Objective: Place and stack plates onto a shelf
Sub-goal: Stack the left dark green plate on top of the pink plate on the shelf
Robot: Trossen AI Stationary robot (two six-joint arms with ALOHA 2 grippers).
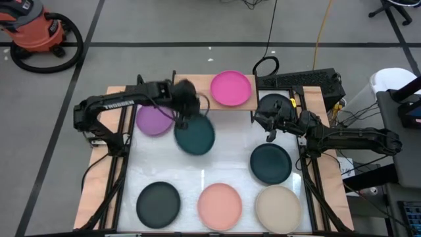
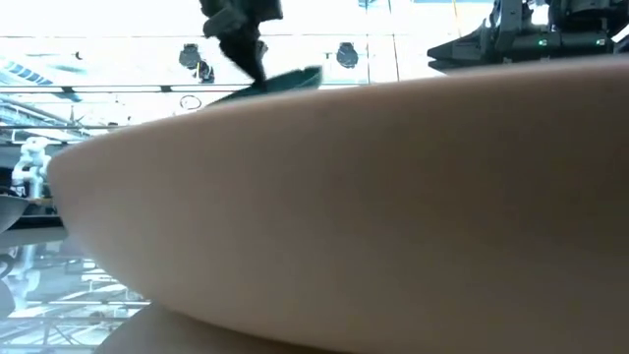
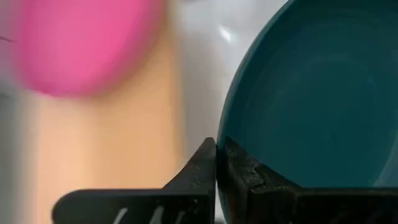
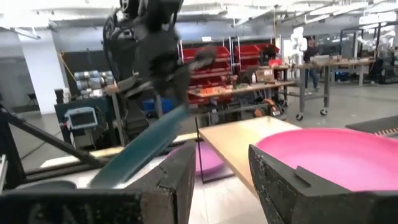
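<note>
From above, the left gripper (image 1: 186, 117) is clamped on the rim of a round matte dark teal plate (image 1: 195, 134), held just beside the light-wood shelf (image 1: 197, 89) bearing a magenta plate (image 1: 231, 88). The low view is mostly blocked by a beige plate (image 2: 373, 206); the teal plate shows tilted above it. In the right wrist view the teal plate slopes edge-on, and the right gripper (image 4: 222, 171), near the shelf, has its fingers apart.

Workshop surroundings, grey floor with dark lines.

High view: grey floor (image 1: 131, 20) crossed by dark lines; red-orange shop vacuum (image 1: 33, 29) with a coiled black hose at the upper left; black and yellow cables trail across the floor beyond the table. Right wrist view: red storage bins (image 4: 214, 59) on shelving, long workbench (image 4: 249, 87) with clutter, a white pillar (image 4: 43, 71), ceiling strip lights, 1 person (image 4: 310, 59) standing far off (details too small).
</note>
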